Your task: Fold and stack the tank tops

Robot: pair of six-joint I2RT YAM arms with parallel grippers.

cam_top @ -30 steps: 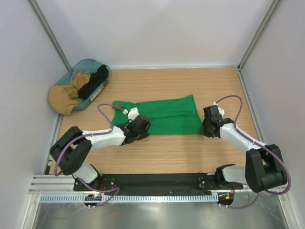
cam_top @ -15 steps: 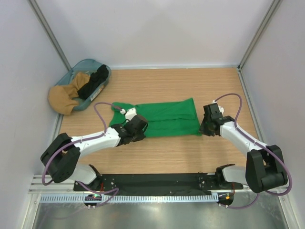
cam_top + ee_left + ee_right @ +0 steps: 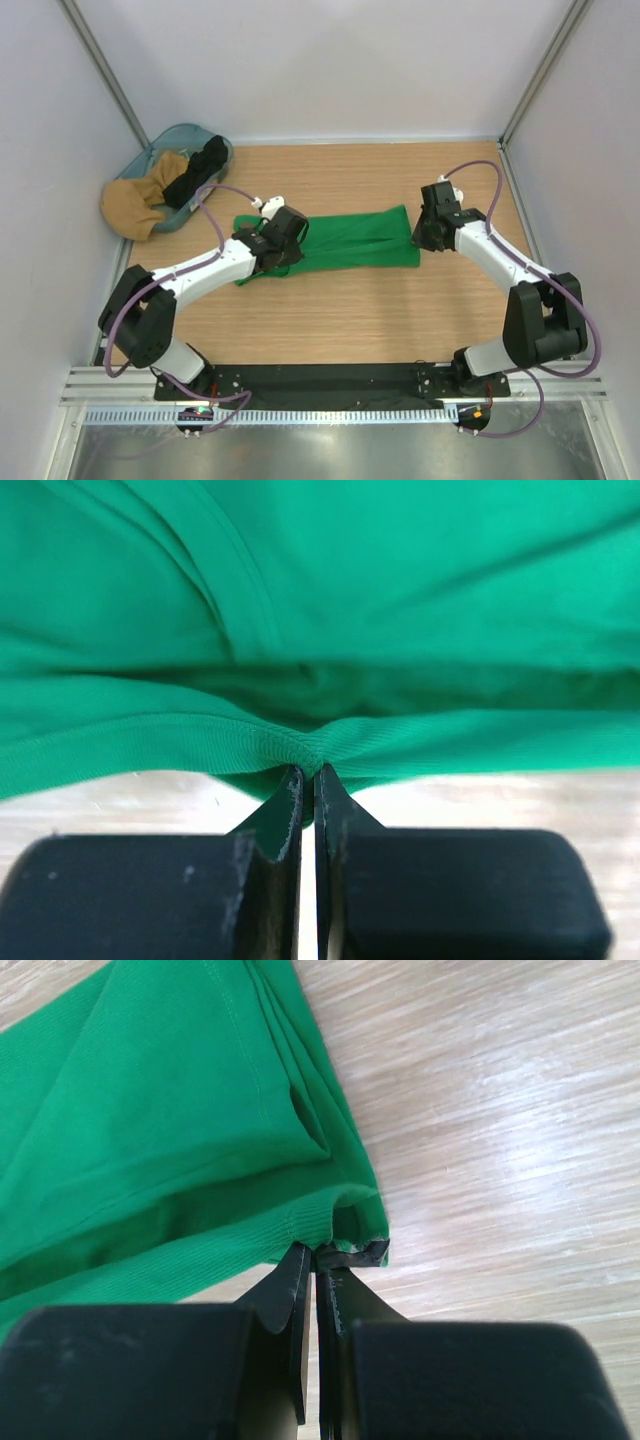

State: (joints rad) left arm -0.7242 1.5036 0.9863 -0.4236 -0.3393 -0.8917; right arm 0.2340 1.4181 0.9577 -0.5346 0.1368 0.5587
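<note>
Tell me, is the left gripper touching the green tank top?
Touching. The left wrist view shows the left gripper shut on the edge of the green tank top, with fabric puckered at its tips.

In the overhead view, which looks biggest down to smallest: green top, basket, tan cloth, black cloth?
1. bright green fabric tank top
2. teal plastic basket
3. crumpled tan cloth
4. bunched black fabric garment
The last two look close, so that order is unsure.

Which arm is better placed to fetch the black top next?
Left, likely: the black top lies in the basket near the left hand; the right hand is across the green top.
</note>
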